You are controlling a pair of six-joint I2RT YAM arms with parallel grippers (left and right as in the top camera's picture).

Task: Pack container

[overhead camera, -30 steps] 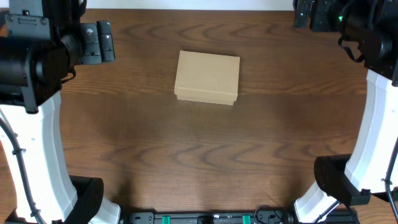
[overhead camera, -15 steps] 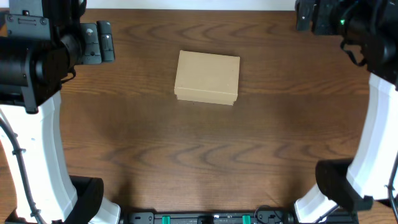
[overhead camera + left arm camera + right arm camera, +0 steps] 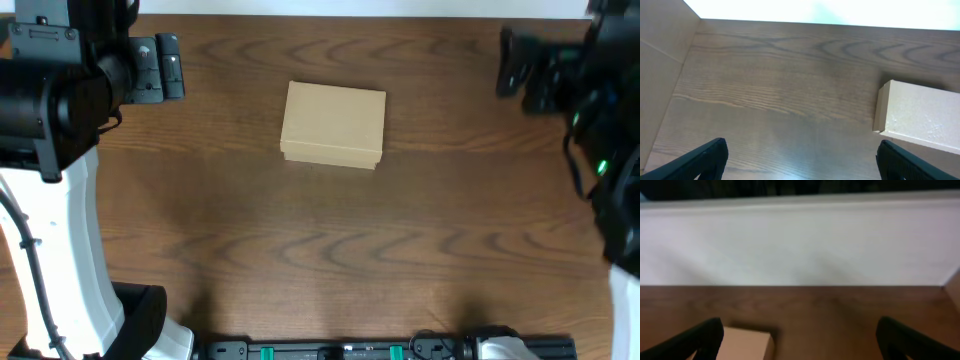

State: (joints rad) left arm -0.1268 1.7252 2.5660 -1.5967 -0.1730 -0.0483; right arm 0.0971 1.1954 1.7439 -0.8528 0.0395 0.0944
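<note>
The container (image 3: 333, 125) is a plain brown cardboard box with its lid shut, lying on the wooden table a little behind the middle. My left gripper (image 3: 168, 66) is open and empty at the far left, well apart from it. In the left wrist view the container (image 3: 920, 117) lies to the right of the open fingers (image 3: 802, 162). My right gripper (image 3: 512, 62) is open and empty at the far right. In the blurred right wrist view the container (image 3: 747, 342) shows at the lower left, beside the left finger of the open jaws (image 3: 800, 340).
The dark wood table (image 3: 320, 250) runs to a white far edge (image 3: 320, 8). A pale wooden panel (image 3: 660, 75) stands at the left in the left wrist view. A white wall (image 3: 800, 245) fills the upper right wrist view.
The right arm has swung back and to the right, so its gripper now sits lower and further right in the overhead view. The left arm and the container have not moved.
</note>
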